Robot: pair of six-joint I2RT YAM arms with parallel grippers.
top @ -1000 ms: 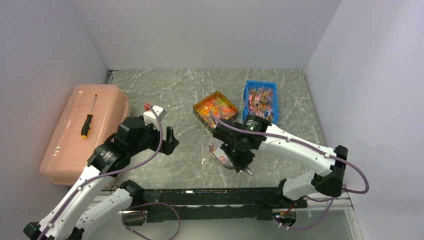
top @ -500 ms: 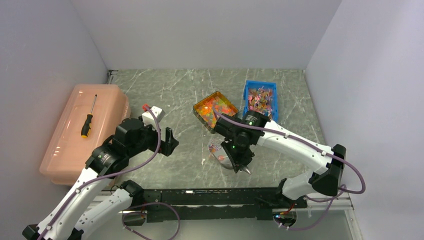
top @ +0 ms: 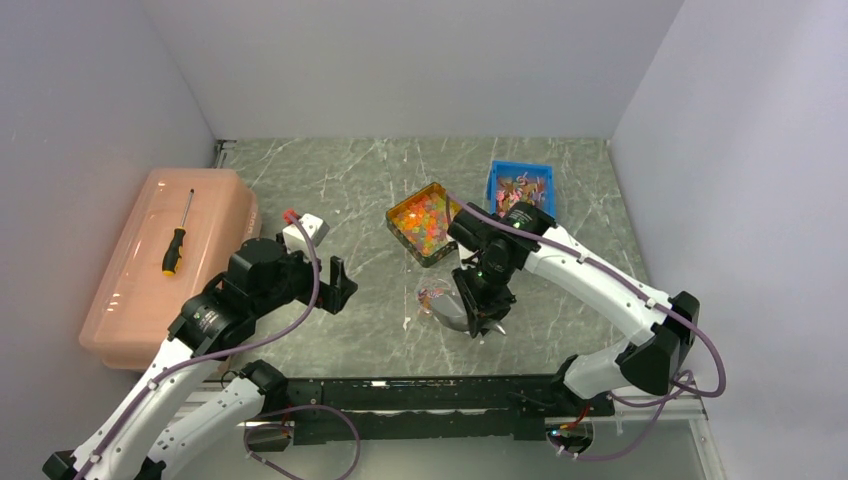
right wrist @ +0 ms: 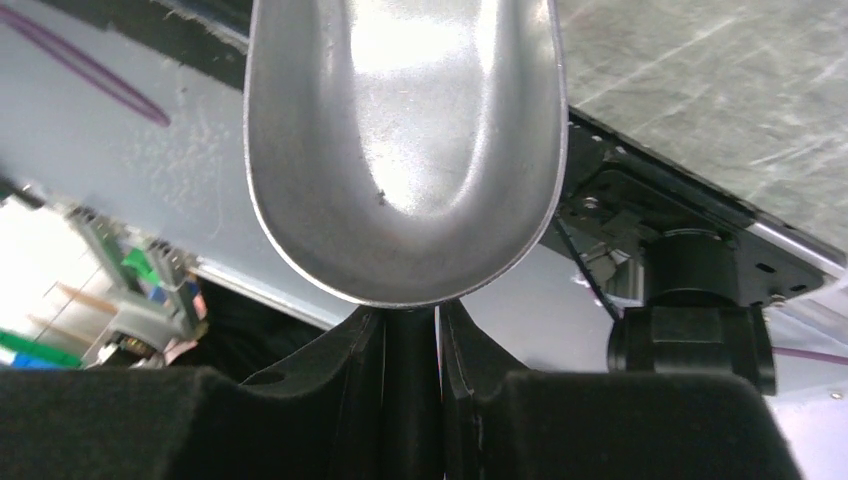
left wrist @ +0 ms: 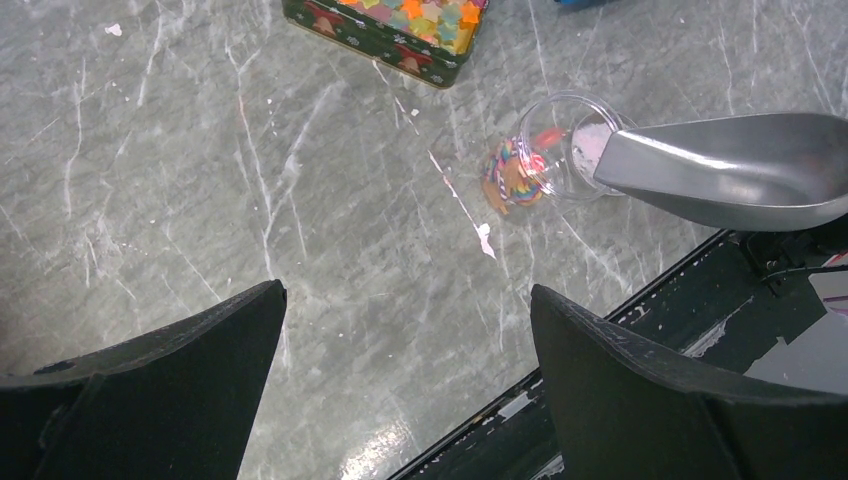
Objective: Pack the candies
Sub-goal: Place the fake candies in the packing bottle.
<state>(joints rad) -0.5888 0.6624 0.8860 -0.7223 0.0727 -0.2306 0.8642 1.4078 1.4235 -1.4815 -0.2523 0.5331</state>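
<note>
Movement over the last second belongs to the right arm alone. In the overhead view its wrist has swung from lower centre upward and a little to the right, while the left arm has kept its place at lower left. The right gripper (right wrist: pixel 410 345) is clamped on the handle of the metal scoop (left wrist: pixel 740 165), and its hold has not shifted. The left gripper (left wrist: pixel 405 300) stands wide apart with nothing between its fingers, hanging over the table (left wrist: pixel 200 150).

The swing has turned the scoop. Its lip now sits right at the mouth of the small clear jar (left wrist: pixel 565 140), right of centre in the upper part of the left wrist view. The right wrist view shows the bowl bare and shiny, with no piece left in it. Some colour shows at the jar's lower left side, and that is candy inside. We cannot tell whether the jar stands upright. Most of the candies (top: pixel 428 215) lie in the tin (top: pixel 405 243), at the centre of the overhead frame, just above the jar, and in the blue bin.

We judge that one load has been tipped out, so the scoop is free to go back to the tin for another. With the tin this full, the packing looks to be at an early stage.
</note>
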